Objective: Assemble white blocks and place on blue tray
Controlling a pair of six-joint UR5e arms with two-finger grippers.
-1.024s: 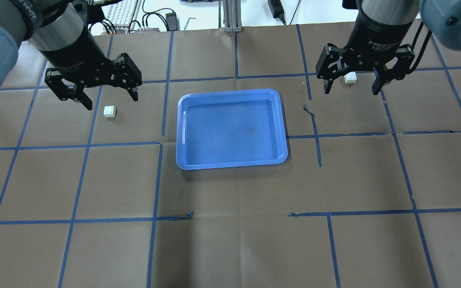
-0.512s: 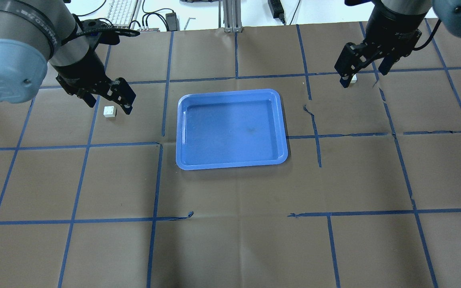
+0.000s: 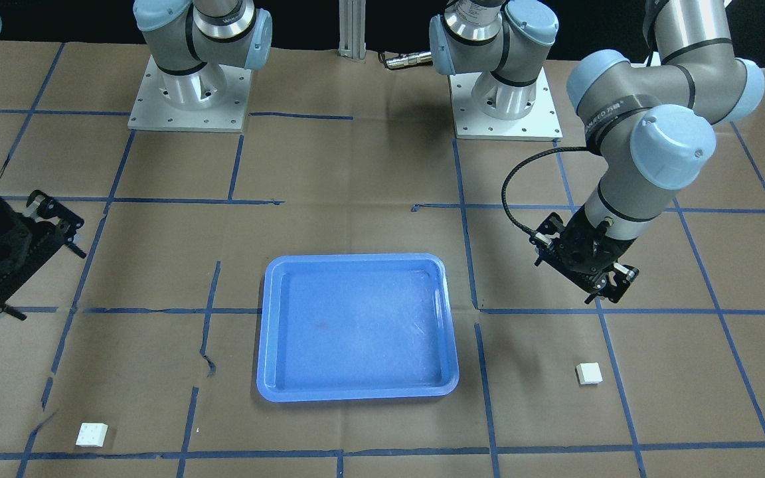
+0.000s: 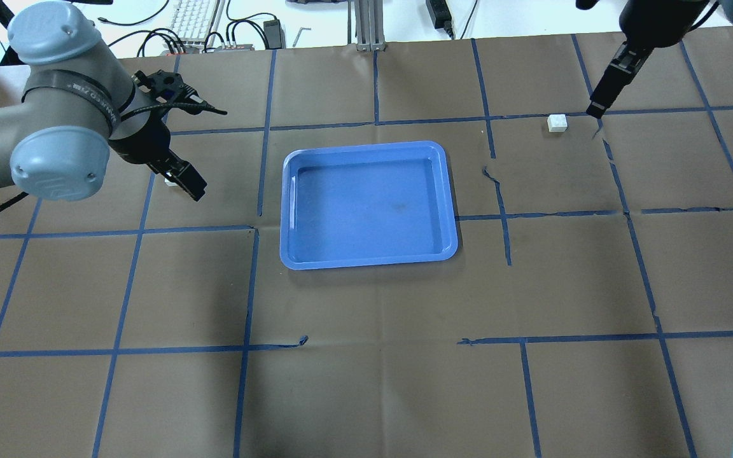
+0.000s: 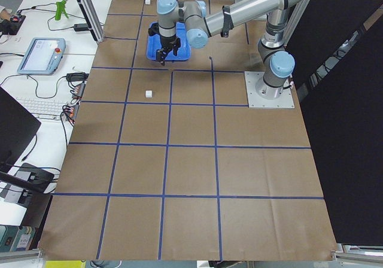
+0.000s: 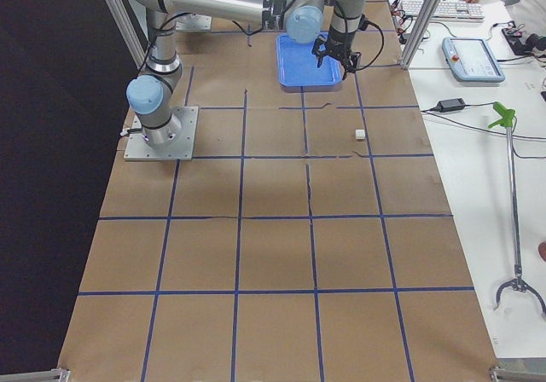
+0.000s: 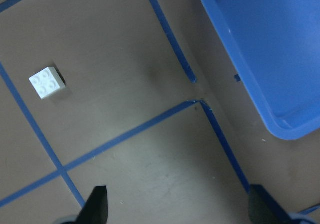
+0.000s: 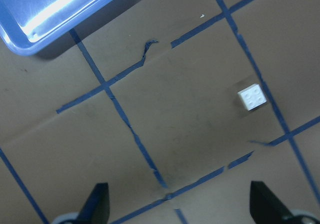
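**A:** Where do I stand on the left?

**B:** My left gripper (image 7: 178,205) hangs above the table with its fingers (image 7: 98,204) spread wide and nothing between them. The left white block (image 7: 47,82) sits studs-up on the brown paper. In the wrist view it lies off to one side of the fingers, not under them.

**A:** And the middle?

**B:** The blue tray (image 4: 366,203) lies flat between the two arms, with neither block in it.

**A:** Right side?

**B:** Much the same. The right white block (image 4: 557,123) rests alone beside a tape line, well apart from the tray. My right gripper (image 8: 180,205) is off the table near it, fingers apart and holding nothing. The block sits off-centre in that wrist view too.

**A:** So which step is this?

**B:** I'd call it the reach, before either pick. Nothing is joined and nothing is on the tray.

**A:** What does the next move need?

**B:** I'd centre each gripper over its block, square the fingers to the flat sides, come down and close. After that, the two blocks need lining up stud to socket before pressing.
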